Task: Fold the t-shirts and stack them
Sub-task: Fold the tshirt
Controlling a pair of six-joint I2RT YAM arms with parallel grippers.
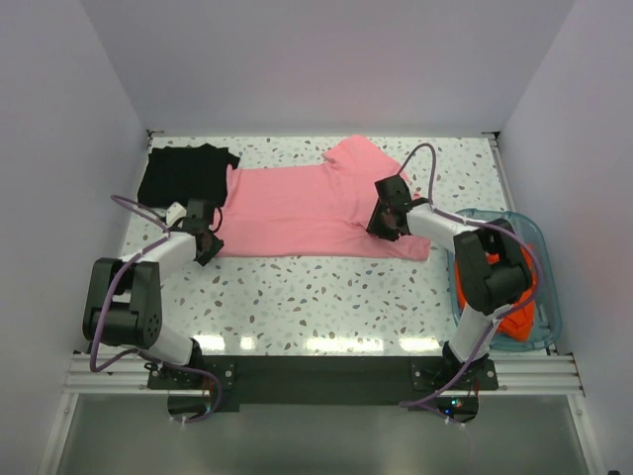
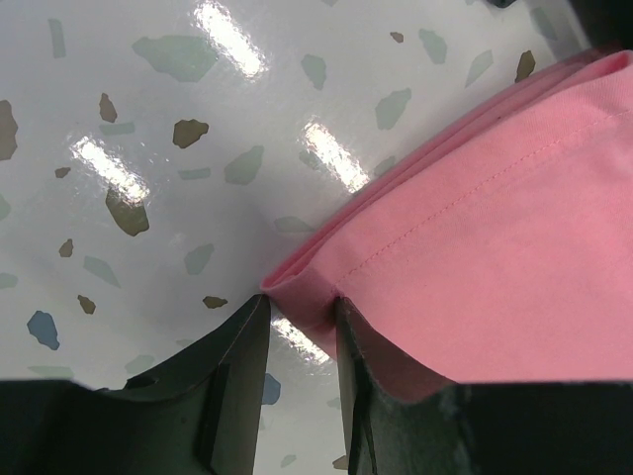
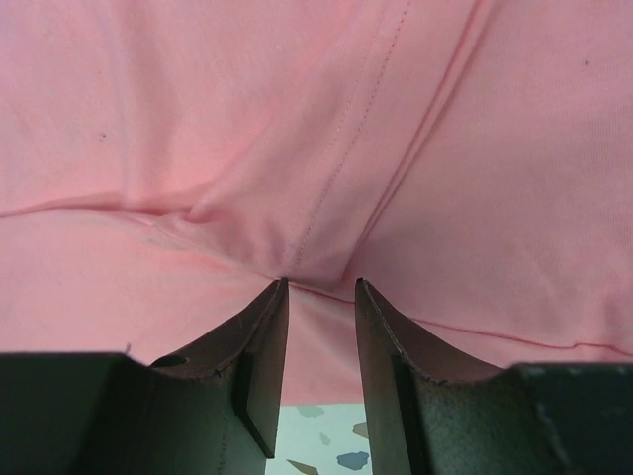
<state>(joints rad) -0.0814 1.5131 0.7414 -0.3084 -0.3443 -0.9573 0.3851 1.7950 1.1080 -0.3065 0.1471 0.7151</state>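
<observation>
On the bench, you have the pink t-shirt spread flat: your left jaws are part open around its near hem corner, and your right jaws are part open at bunched cloth by the near sleeve. You are seemingly starting a fold, so the next move is calling for both grippers closing, then both arms lifting together and carrying that near edge across evenly. The black t-shirt is lying at the far left.

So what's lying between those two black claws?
The pink cloth t-shirt, spread flat; the left gripper and right gripper are each part open at it. The top view shows it.
</observation>
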